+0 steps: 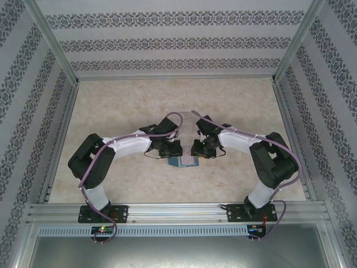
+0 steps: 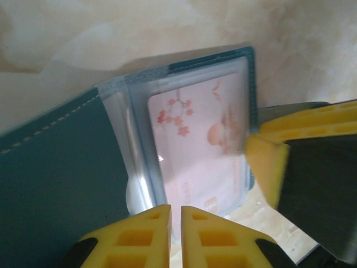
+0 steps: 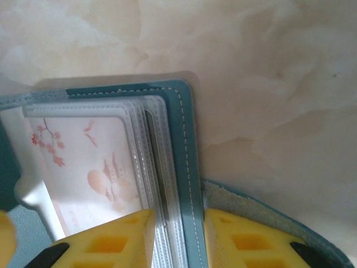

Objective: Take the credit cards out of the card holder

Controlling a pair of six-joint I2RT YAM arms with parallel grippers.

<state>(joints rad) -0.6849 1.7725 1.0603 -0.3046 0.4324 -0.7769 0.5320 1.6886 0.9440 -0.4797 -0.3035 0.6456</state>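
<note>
Two hands are working the card holder (image 1: pixel 183 163) at mid tabletop (image 1: pixel 139 106): right hand (image 3: pixel 175 240) is clamping its teal cover and sleeve pages, left hand (image 2: pixel 175 234) is hovering over the pale credit card (image 2: pixel 201 145) by its lower edge, fingers nearly together; a straight pull along the sleeve pages is looking like the cleanest way out

The card holder (image 1: pixel 183 163) was held open over the near middle of the tabletop (image 1: pixel 240 106), between the left end effector (image 2: pixel 175 223) on its left and the right end effector (image 3: pixel 178 237) on its right. A card (image 2: pixel 195 145) was tucked in a sleeve (image 2: pixel 136 139) inside it.
</note>
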